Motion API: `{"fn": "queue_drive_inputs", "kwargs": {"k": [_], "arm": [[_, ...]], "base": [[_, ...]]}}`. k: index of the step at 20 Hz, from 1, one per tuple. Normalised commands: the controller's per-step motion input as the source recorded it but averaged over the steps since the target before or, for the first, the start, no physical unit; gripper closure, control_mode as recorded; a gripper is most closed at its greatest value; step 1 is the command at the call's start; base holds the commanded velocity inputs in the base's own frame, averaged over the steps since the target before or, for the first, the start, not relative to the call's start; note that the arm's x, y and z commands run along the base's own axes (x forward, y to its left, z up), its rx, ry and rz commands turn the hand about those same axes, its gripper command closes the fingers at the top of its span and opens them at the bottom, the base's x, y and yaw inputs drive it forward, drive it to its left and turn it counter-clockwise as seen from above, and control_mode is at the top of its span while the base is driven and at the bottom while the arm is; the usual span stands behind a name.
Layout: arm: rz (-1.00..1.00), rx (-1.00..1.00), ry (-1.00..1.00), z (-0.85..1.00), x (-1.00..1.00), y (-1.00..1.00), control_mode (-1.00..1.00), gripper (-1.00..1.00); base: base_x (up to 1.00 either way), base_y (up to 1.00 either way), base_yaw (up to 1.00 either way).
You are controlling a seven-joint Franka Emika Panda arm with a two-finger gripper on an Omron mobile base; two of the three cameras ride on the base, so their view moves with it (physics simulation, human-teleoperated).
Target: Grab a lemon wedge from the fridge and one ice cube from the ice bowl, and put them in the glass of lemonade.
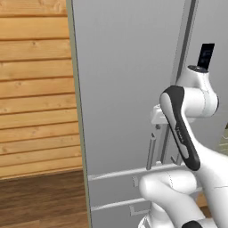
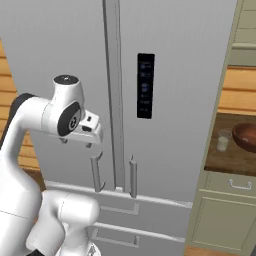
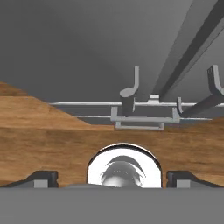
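Note:
The grey steel fridge (image 2: 170,45) stands with both doors shut, so the lemon wedge is hidden. My gripper (image 2: 76,143) points down just above the top end of the left door's bar handle (image 2: 96,172) and holds nothing. In the hand view the two fingertips (image 3: 41,178) sit wide apart, so the gripper (image 3: 113,179) is open, with the handle's end (image 3: 129,94) ahead of it. From the left base view the gripper (image 1: 156,127) hangs over the same handle (image 1: 151,153). The glass of lemonade (image 2: 223,141) and the reddish-brown ice bowl (image 2: 245,136) stand on the counter to the fridge's right.
A black dispenser panel (image 2: 145,86) is set in the right door. Two drawers with bar handles (image 2: 120,210) lie below the doors. Beige cabinets (image 2: 225,220) carry the counter on the right. A wooden plank wall (image 1: 35,89) and wood floor (image 1: 40,200) lie left of the fridge.

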Motion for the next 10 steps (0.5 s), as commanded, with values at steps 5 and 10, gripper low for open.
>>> {"fn": "queue_drive_inputs", "kwargs": {"k": [5,10], "arm": [[-0.03,0.00,0.00,0.00,0.00,-0.03,1.00,-1.00],[0.00,0.00,0.00,0.00,0.00,0.00,1.00,-1.00]], "base": [[0.00,-0.08,0.00],[0.00,-0.98,0.01]]}}
